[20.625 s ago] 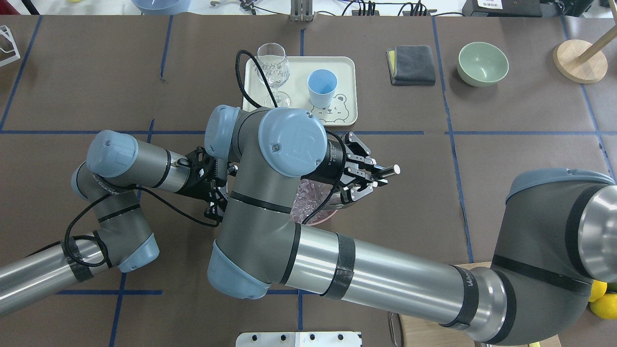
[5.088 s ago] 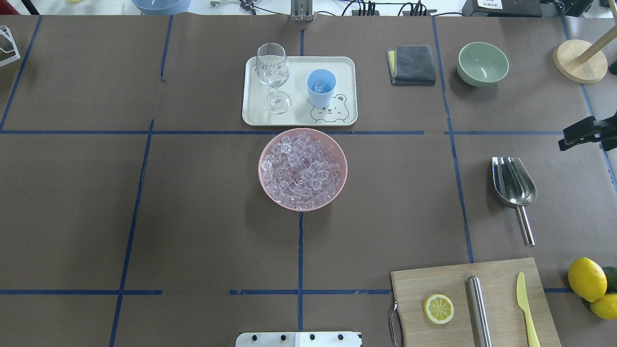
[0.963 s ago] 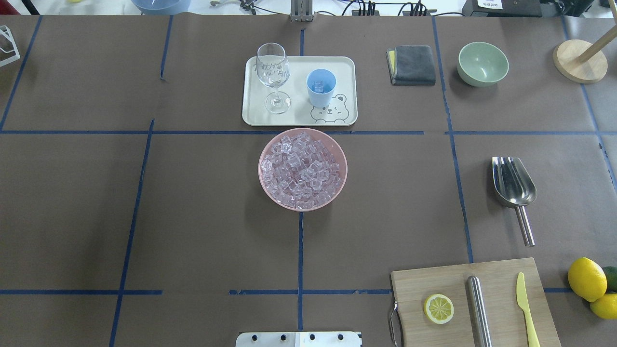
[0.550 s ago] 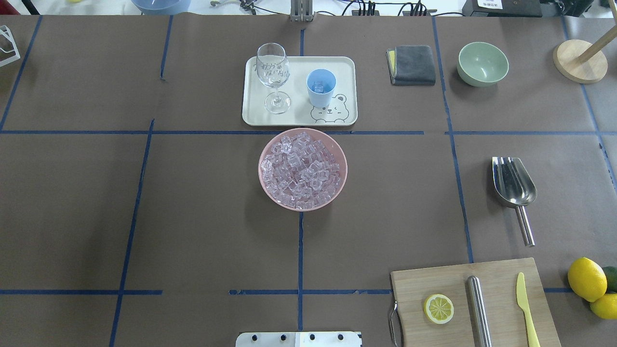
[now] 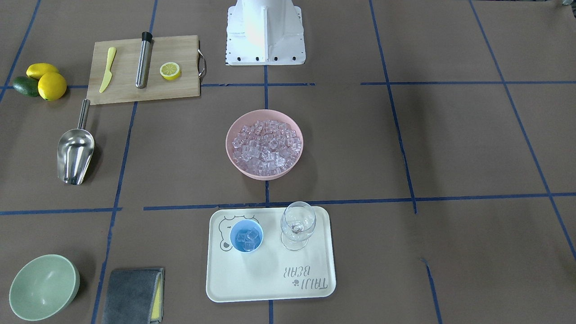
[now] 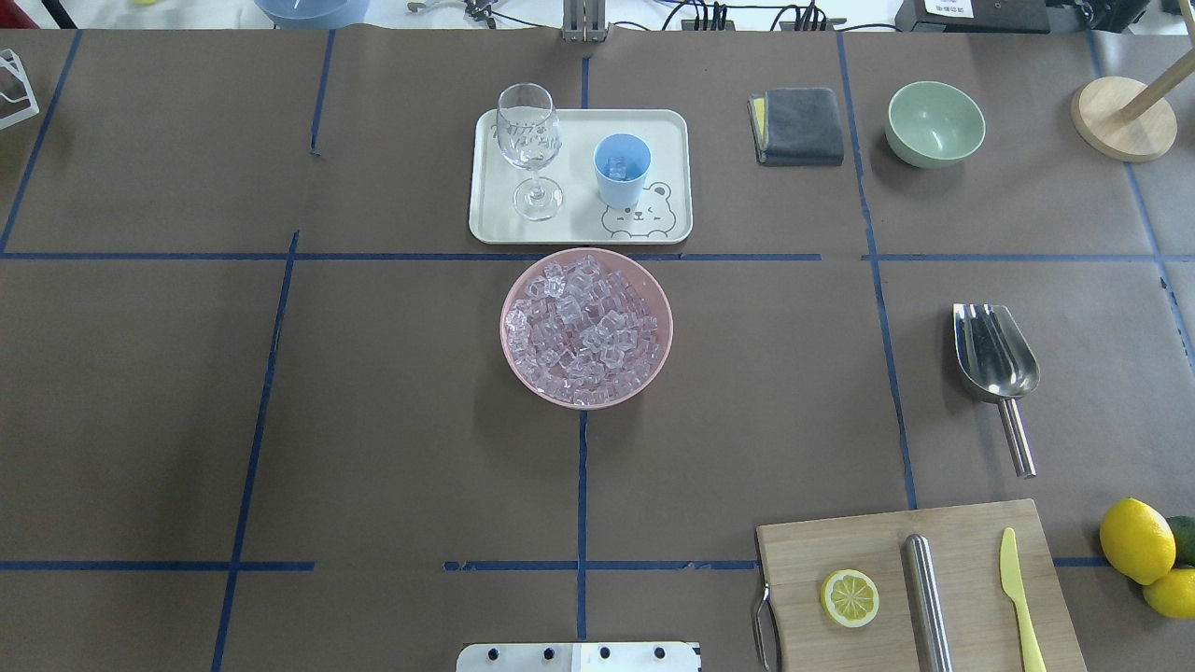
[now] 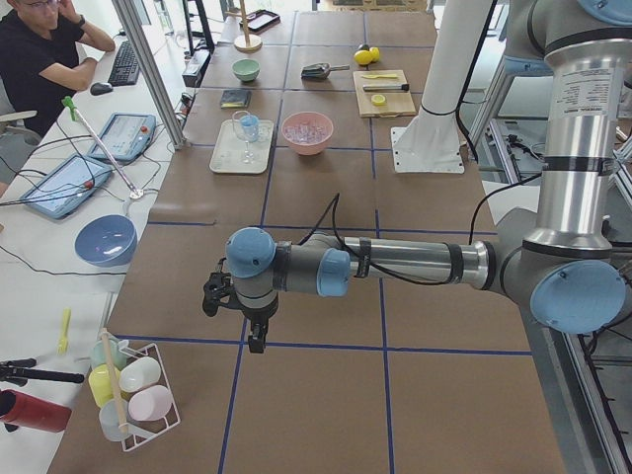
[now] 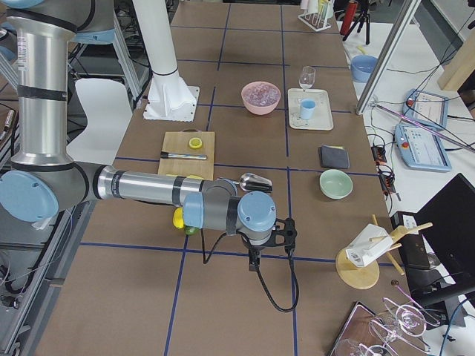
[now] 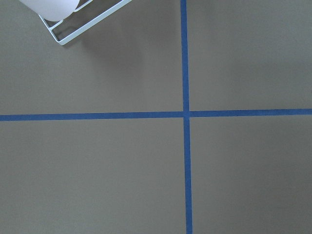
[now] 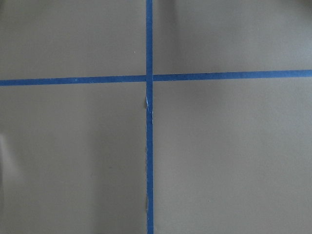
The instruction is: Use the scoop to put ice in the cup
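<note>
The ice (image 6: 586,327) fills a pink bowl (image 6: 516,369) at the table's middle. The light-blue cup (image 6: 622,170) stands upright on a cream tray (image 6: 579,231) behind the bowl, with a few cubes in it (image 5: 247,237). The steel scoop (image 6: 995,359) lies empty on the table at the right, handle toward the robot. No gripper shows in the overhead or front views. The left gripper (image 7: 255,336) hangs over bare table far from the bowl. The right gripper (image 8: 256,261) hangs over bare table past the scoop. Both are open.
A clear wine glass (image 6: 528,140) stands on the tray left of the cup. A cutting board (image 6: 971,541) holds a lemon half, a steel cylinder and a yellow knife. A green bowl (image 6: 934,122), a grey cloth (image 6: 798,124) and lemons (image 6: 1136,539) lie at the right.
Long before, both arms were over the bowl and the cup was empty. Now the cup holds ice, the scoop lies on the table, the arms are out of the overhead view. Nothing moved in the last second.
</note>
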`<control>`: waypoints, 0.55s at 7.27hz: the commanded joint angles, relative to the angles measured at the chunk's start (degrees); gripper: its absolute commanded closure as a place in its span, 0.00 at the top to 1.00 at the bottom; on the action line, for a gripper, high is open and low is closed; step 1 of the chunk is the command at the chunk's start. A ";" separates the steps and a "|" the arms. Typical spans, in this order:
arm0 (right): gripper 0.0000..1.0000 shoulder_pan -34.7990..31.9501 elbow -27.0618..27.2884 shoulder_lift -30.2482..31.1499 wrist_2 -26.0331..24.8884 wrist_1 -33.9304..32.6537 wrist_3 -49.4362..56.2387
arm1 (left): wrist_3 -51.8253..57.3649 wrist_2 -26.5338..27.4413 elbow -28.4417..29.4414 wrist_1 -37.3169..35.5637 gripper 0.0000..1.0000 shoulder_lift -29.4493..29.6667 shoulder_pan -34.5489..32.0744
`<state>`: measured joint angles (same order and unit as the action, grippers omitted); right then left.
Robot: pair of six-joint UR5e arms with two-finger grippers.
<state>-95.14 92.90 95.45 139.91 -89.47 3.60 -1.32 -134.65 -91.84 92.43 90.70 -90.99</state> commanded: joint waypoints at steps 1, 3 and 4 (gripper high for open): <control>1.00 -0.04 0.00 0.00 0.01 0.00 0.00 | 0.00 0.00 0.00 0.03 1.00 0.18 0.02; 1.00 -0.04 -0.08 0.00 0.01 0.00 0.09 | 0.00 0.00 0.00 0.03 1.00 0.35 0.02; 1.00 -0.04 -0.08 0.00 -0.08 0.00 0.09 | 0.00 0.00 0.00 0.03 1.00 0.44 0.02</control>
